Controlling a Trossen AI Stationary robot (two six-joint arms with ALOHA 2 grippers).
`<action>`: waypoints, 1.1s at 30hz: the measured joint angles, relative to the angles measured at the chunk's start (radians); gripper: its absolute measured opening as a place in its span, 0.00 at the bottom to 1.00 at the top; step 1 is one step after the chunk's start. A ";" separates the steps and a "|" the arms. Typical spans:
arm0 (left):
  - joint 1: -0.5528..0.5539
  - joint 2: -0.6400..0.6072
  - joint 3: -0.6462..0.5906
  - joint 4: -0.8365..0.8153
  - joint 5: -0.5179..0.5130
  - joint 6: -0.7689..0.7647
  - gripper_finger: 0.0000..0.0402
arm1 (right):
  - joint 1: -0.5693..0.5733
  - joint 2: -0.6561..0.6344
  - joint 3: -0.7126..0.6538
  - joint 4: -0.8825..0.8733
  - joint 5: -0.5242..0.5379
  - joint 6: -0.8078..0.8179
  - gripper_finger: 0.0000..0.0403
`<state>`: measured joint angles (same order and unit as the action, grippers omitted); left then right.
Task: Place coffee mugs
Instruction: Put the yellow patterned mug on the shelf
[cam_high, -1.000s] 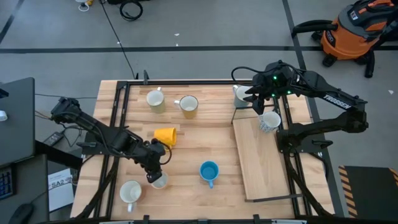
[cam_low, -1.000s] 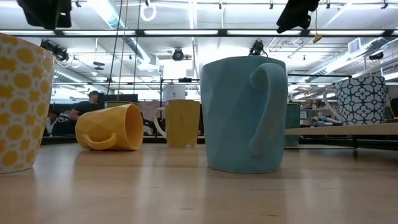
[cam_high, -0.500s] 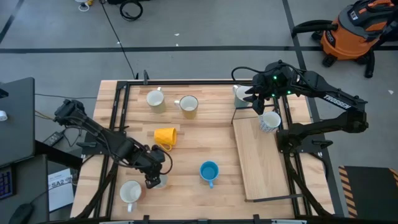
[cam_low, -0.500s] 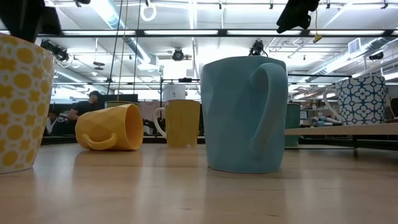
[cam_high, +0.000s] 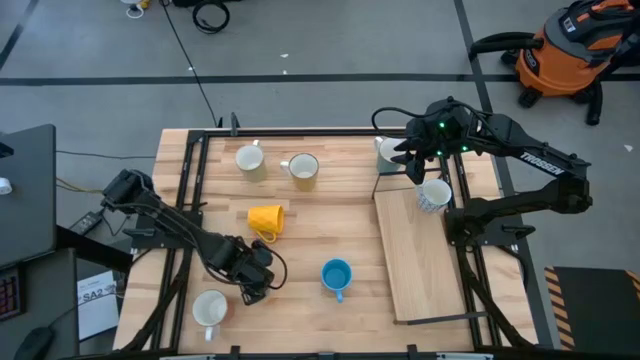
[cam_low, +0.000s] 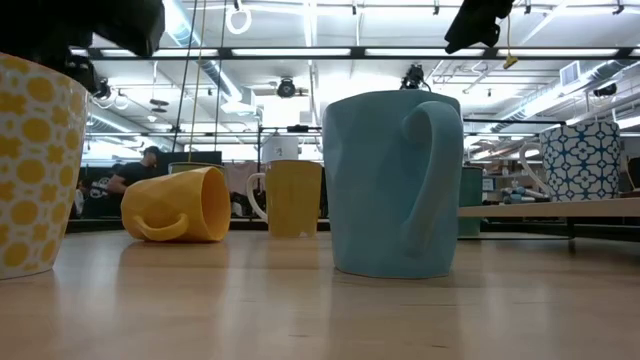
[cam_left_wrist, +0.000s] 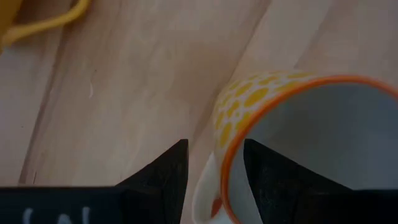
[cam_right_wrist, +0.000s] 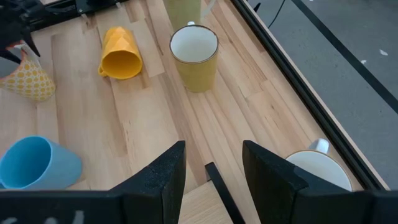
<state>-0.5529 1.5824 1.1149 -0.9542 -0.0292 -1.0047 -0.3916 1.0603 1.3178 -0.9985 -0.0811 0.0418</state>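
A white mug with yellow dots and an orange rim (cam_left_wrist: 292, 124) stands upright near the table's front left (cam_high: 262, 293). My left gripper (cam_left_wrist: 214, 144) is open and points down right over its rim. One finger is over the mug's inside and the other is outside the wall, beside the handle. In the low view the gripper (cam_low: 100, 25) hangs just above the mug (cam_low: 30, 160). My right gripper (cam_right_wrist: 211, 155) waits open and empty above the far right (cam_high: 405, 155). A blue mug (cam_high: 336, 274) stands upright at mid front. A yellow mug (cam_high: 265, 217) lies on its side.
Two cream mugs (cam_high: 250, 160) (cam_high: 303, 168) stand at the far side and a white mug (cam_high: 210, 308) at the near left corner. A raised wooden board (cam_high: 420, 250) on the right carries a blue-patterned mug (cam_high: 433, 195). Another white mug (cam_high: 388, 150) stands under my right gripper.
My left gripper has come down toward the dotted mug and shifted a little toward the table's near edge. Its fingers stay open. My right arm has kept still and no mug has moved.
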 joint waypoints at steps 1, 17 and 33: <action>0.000 0.007 0.000 0.002 0.000 0.003 0.40 | 0.000 0.000 0.000 0.000 0.000 0.000 0.41; 0.028 0.022 0.000 0.004 0.015 0.057 0.16 | 0.000 0.000 0.000 0.000 0.000 0.000 0.41; 0.175 0.022 0.000 0.002 0.139 0.214 0.08 | 0.000 -0.046 0.000 -0.045 0.000 0.000 0.41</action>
<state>-0.3781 1.6043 1.1149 -0.9520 0.1102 -0.7907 -0.3916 1.0148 1.3174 -1.0436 -0.0811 0.0418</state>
